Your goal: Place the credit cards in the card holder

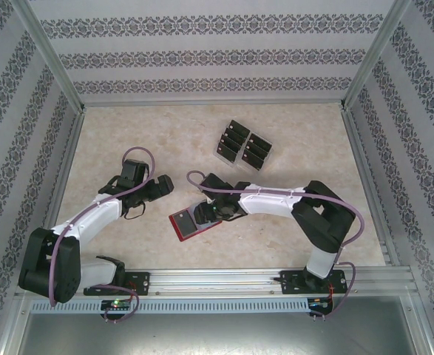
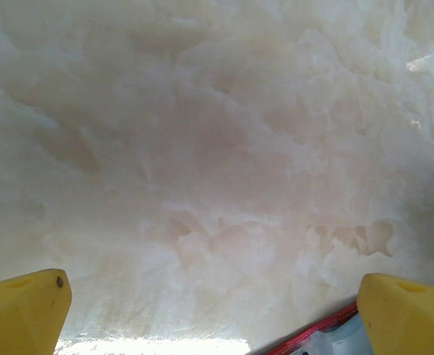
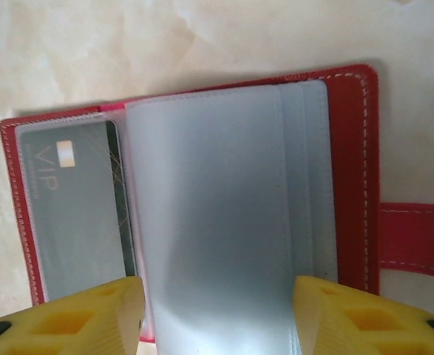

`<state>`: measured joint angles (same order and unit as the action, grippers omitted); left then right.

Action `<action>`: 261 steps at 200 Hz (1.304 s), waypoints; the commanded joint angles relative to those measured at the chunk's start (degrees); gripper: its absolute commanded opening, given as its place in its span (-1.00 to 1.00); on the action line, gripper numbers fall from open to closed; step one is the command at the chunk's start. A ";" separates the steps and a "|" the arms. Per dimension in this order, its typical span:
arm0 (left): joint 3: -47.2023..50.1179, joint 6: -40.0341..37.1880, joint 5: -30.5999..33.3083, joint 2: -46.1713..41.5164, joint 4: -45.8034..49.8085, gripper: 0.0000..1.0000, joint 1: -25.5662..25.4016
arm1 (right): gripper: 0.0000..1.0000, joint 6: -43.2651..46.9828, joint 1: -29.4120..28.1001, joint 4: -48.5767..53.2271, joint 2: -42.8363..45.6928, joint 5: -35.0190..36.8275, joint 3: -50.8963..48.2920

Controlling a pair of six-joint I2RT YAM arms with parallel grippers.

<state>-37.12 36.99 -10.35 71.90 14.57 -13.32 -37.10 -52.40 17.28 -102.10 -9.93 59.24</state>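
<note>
Card holder (image 3: 353, 185) lies partly hidden beneath the right claw (image 3: 217, 310).

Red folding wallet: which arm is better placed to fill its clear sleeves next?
Probably right. The right gripper sits directly over the red folding wallet's sleeves; the left gripper hangs open over bare marble-look table beside it.

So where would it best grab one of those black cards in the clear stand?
Probably the raised top edge of a black card, coming down from above with the jaws across its thin faces. The cards lean overlapping in the clear stand, so only that edge looks free.
</note>
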 commanded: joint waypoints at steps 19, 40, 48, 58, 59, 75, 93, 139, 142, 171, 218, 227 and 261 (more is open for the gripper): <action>-1.27 -1.43 -0.46 0.95 -0.55 1.00 0.31 | 0.11 -0.12 -1.43 -0.14 -1.79 -1.05 2.49; -1.34 -1.35 -0.70 1.05 -0.82 1.00 0.33 | 0.10 -0.29 -2.22 0.00 -1.44 -1.10 2.87; -1.28 -1.41 -0.66 1.21 -0.89 1.00 0.37 | 0.10 -0.34 -2.50 0.04 -1.28 -1.14 3.04; -1.25 -1.43 -0.72 1.36 -1.03 1.00 0.33 | 0.10 -0.51 -2.96 0.12 -1.27 -1.34 3.37; -1.27 -1.41 -0.72 1.38 -1.08 1.00 0.36 | 0.10 -0.51 -2.96 0.12 -1.26 -1.37 3.40; -1.37 -1.47 -0.87 1.53 -1.25 1.00 0.31 | 0.10 -0.83 -3.57 -0.05 -1.64 -1.75 3.89; -1.37 -1.55 -0.90 1.75 -1.43 1.00 0.32 | 0.10 -1.13 -4.46 0.03 -2.09 -2.01 4.82; -1.37 -1.36 -1.09 1.90 -1.82 1.00 0.37 | 0.10 -2.01 -6.70 -0.21 -4.42 -3.03 7.65; -1.37 -1.36 -1.10 1.90 -1.80 1.00 0.32 | 0.10 -2.01 -6.89 -0.15 -4.68 -3.07 7.87; -1.34 -1.46 -1.17 1.91 -1.82 1.00 0.31 | 0.10 -2.56 -8.31 -0.23 -6.58 -3.72 9.51; -2.45 -2.64 -1.12 2.10 -1.04 1.00 0.33 | 0.09 -2.80 -10.58 0.56 -8.61 -4.29 12.48; -2.87 -2.91 -1.02 2.42 -0.90 1.00 0.31 | 0.09 -2.80 -11.02 0.80 -9.05 -4.42 13.10; -5.72 -5.09 -1.69 4.84 -0.08 1.00 0.70 | 0.09 -2.08 -13.12 2.18 -10.63 -5.15 16.72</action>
<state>-39.97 35.03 -11.00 75.13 14.11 -13.32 -39.07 -63.72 17.61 -111.13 -13.65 72.69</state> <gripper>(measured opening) 0.999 0.547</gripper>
